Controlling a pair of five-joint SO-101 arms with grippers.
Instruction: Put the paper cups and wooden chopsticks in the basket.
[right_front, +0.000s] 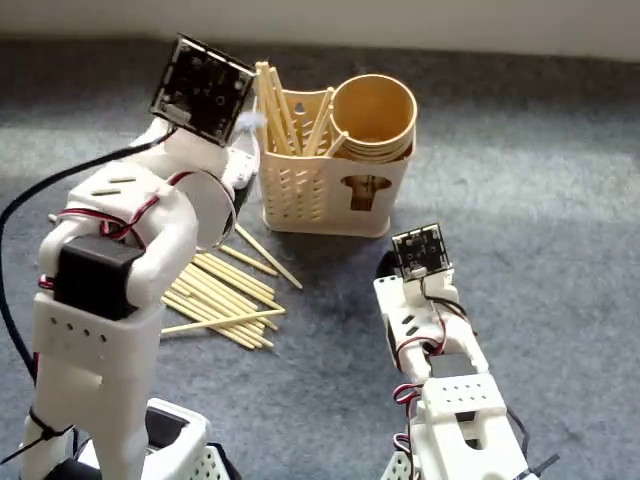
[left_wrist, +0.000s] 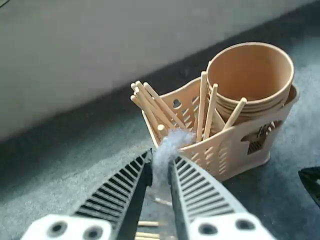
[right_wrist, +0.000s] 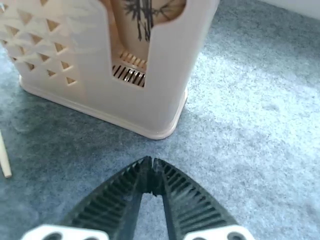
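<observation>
High view: tan paper cups (right_front: 373, 118) and pale chopsticks (right_front: 276, 105) are stood in a basket (right_front: 300, 195).
White fluff (left_wrist: 171, 140) is pinched by left gripper (left_wrist: 161, 155); right gripper (right_wrist: 151, 170) is closed.

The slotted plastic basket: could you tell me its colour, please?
The basket is cream; the high view shows it best.

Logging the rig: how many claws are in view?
2. The left claw is raised beside the basket, shut on a fluff tuft; the right claw sits shut, low over the carpet before the basket.
</observation>
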